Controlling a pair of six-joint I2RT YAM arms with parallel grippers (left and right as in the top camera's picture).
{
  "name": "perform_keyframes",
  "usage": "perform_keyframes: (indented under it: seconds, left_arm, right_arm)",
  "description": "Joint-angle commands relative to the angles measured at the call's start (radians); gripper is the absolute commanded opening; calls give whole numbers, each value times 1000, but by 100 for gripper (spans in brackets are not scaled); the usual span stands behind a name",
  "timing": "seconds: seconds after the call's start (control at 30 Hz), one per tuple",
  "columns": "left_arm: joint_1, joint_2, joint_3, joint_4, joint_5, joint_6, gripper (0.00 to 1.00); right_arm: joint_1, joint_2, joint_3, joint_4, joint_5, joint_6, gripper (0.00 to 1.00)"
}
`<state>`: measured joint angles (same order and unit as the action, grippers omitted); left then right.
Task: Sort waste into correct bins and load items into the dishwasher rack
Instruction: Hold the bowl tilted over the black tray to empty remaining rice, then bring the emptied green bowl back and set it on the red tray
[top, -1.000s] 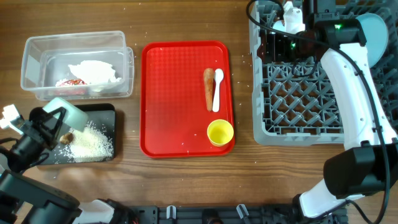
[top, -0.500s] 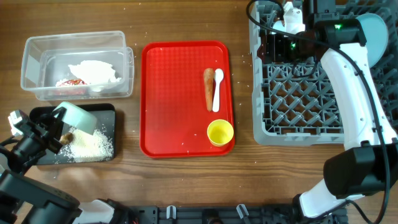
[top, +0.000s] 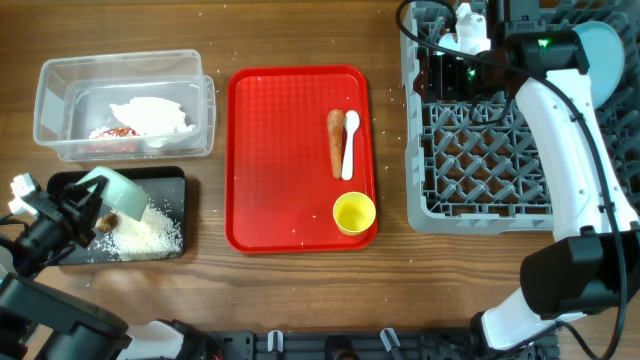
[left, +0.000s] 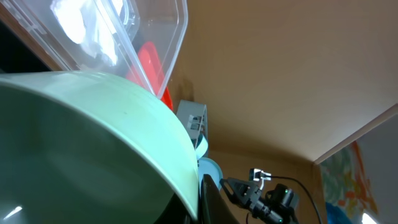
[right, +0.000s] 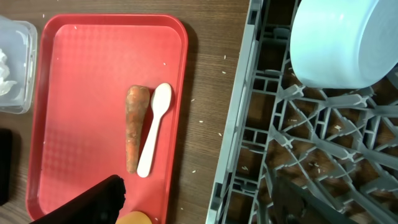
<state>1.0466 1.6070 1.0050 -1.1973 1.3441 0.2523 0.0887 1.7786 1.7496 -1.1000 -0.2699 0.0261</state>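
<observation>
Pale-green bowl (top: 122, 190): was pinched at its rim by the left gripper (top: 88, 205) and tipped over the black tray (top: 172, 180), seemingly to shed scraps. Rice (top: 150, 232) and a brown lump (top: 105, 221) lay just beneath the tool.

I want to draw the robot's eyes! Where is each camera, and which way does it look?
Overhead: above the table, looking straight down on the flat red tray; left arm and right arm show.
Left wrist: low, tilted upward past the held pale-green bowl; its own dark finger shows.
Right wrist: above the grey grid rack's edge, looking down; its dark finger shows.
Shared: overhead and right wrist both see the orange carrot-like stick and white plastic spoon.
</observation>
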Motion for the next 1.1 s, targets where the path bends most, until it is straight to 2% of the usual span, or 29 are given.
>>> perform_keyframes:
  seconds: [0.0, 0.07, 0.17, 0.3, 0.33, 0.4, 0.43, 0.47, 0.53, 0.7, 0.87, 1.03, 1.07]
  left_arm:
    - [4, -7, 1, -5, 95, 25, 4]
    - [-12, -23, 8, -5, 137, 26, 4]
    - [-105, -71, 63, 0, 140, 32, 4]
    - [-375, -168, 156, 111, 105, 16, 4]
    - [-449, -180, 173, 154, 58, -20, 4]
    - [-622, -191, 191, 287, -150, -196, 4]
    - [-743, -191, 191, 366, -346, -313, 4]
    - [-846, -185, 191, 406, -509, -377, 4]
    - [-1025, -164, 191, 451, -760, -448, 4]
    - [-1356, -46, 191, 484, -1195, -579, 4]
    - [-1519, 144, 191, 509, -1294, -583, 4]
    - [-1532, 205, 191, 514, -1293, -587, 4]
    - [-1531, 205, 191, 513, -1294, -587, 8]
  right_arm:
    - [-2, -4, -3, 1, -19, 11, 78]
    - [-2, -4, -3, 1, -19, 10, 79]
    - [-2, -4, -3, 2, -19, 10, 79]
    - [-2, -4, -3, 7, -20, 11, 79]
    - [-2, -4, -3, 7, -20, 10, 79]
    - [-2, -4, -3, 7, -19, 10, 79]
    - [-2, -4, -3, 7, -19, 11, 79]
    - [-2, -4, -3, 7, -19, 10, 79]
    - [-2, -4, -3, 7, -20, 10, 79]
    - [-2, -4, -3, 6, -19, 10, 79]
    - [-2, -4, -3, 14, -19, 10, 79]
    - [-2, -4, -3, 21, -19, 7, 79]
    - [-2, -4, -3, 23, -20, 7, 79]
